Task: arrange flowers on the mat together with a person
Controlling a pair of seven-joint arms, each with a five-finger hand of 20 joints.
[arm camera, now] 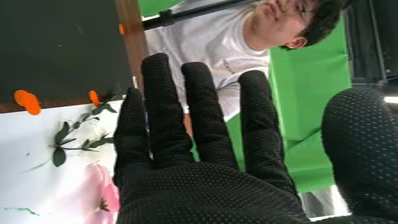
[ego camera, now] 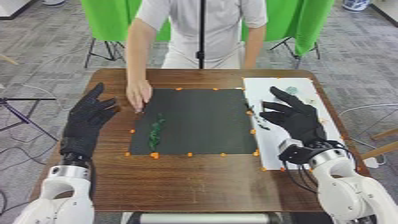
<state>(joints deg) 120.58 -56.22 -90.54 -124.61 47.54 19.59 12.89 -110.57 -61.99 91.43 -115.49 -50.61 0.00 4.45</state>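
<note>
The black mat (ego camera: 200, 125) lies on the table with a green leafy stem (ego camera: 155, 132) near its left side. My right hand (ego camera: 298, 122) is over the white sheet (ego camera: 311, 95), its fingers relaxed and apart. A dark leafy sprig (ego camera: 259, 120) is on the sheet beside this hand. In the right wrist view my right hand (arm camera: 204, 195) has straight fingers, with a leafy sprig (arm camera: 67, 137) and a pink flower (arm camera: 105, 192) on the white sheet. My left hand (ego camera: 84, 122) stands left of the mat, fingers extended. A person's hand (ego camera: 139, 94) is at the mat's far left corner.
Orange markers (ego camera: 155, 155) run along the mat's edges. Brown table (ego camera: 213, 190) surface lies between the mat and the near edge. The person's arm (ego camera: 139, 55) reaches over the far edge, with a green cloth (ego camera: 111, 20) behind.
</note>
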